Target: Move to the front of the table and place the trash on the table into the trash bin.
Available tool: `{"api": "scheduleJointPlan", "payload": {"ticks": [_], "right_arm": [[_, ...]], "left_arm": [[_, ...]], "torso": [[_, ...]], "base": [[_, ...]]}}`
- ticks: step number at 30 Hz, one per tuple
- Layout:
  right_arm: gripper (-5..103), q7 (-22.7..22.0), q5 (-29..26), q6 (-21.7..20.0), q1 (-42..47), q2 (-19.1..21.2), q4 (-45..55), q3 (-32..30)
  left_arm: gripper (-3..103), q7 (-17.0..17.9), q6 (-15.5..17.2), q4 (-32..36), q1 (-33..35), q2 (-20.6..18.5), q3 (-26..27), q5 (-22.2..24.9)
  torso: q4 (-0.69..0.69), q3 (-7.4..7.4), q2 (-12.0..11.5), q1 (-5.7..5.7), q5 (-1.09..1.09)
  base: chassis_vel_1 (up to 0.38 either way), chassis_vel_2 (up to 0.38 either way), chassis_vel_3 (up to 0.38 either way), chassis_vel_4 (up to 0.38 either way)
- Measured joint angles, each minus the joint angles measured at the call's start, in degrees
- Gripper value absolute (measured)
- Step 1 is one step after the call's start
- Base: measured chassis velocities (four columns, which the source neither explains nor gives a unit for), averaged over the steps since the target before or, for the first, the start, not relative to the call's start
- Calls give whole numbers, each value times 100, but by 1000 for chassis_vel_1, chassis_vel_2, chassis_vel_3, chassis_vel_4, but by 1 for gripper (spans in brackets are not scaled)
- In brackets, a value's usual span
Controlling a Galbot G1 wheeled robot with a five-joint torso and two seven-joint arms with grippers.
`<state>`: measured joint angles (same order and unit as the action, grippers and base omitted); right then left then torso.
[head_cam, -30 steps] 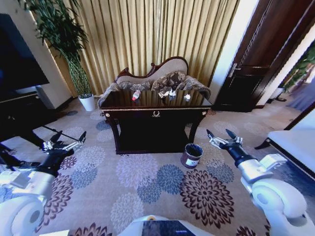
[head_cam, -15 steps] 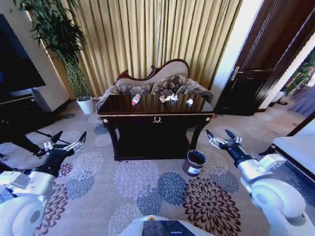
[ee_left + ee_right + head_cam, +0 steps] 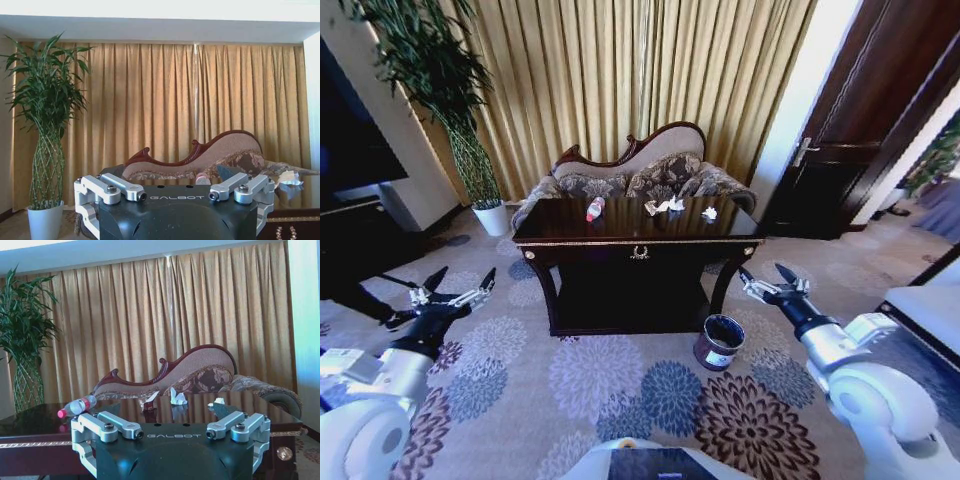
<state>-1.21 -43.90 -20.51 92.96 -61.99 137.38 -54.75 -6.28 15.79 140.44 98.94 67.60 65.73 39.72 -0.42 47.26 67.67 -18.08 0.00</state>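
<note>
The dark glossy table (image 3: pixel 555 228) with gold trim stands ahead of me in the middle of the head view. On its top lie a clear bottle (image 3: pixel 594 208) with a red label and crumpled white paper wads (image 3: pixel 663 205). The dark round trash bin (image 3: pixel 719 342) sits on the carpet by the table's front right leg. My left gripper (image 3: pixel 463 275) hangs open, low at the left and well short of the table. My right gripper (image 3: pixel 762 272) is open too, near the right leg and above the bin. The right wrist view shows the bottle (image 3: pixel 76 406) and the wads (image 3: pixel 177 398) across the table top.
A carved sofa (image 3: pixel 642 165) stands behind the table against gold curtains. A tall plant in a white pot (image 3: pixel 494 218) is at the back left. A dark door (image 3: pixel 860 120) is at the right, and dark furniture (image 3: pixel 350 230) at the left. Patterned carpet (image 3: pixel 620 380) lies open before the table.
The whole head view has shifted: the table and bin now sit slightly nearer and more to the right. Both arms keep their pose, and the trash has not moved.
</note>
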Motion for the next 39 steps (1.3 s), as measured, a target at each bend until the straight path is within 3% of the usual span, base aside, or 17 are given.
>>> {"api": "scheduleJointPlan", "payload": {"ticks": [39], "right_arm": [[100, 13, 3, 1, -91, 12, 18, 147]], "left_arm": [[100, -10, -2, 34, 20, 38, 6, -8]], "torso": [[-1, 0, 0, -1, 0]], "base": [[-171, 170, 169, -176]]}}
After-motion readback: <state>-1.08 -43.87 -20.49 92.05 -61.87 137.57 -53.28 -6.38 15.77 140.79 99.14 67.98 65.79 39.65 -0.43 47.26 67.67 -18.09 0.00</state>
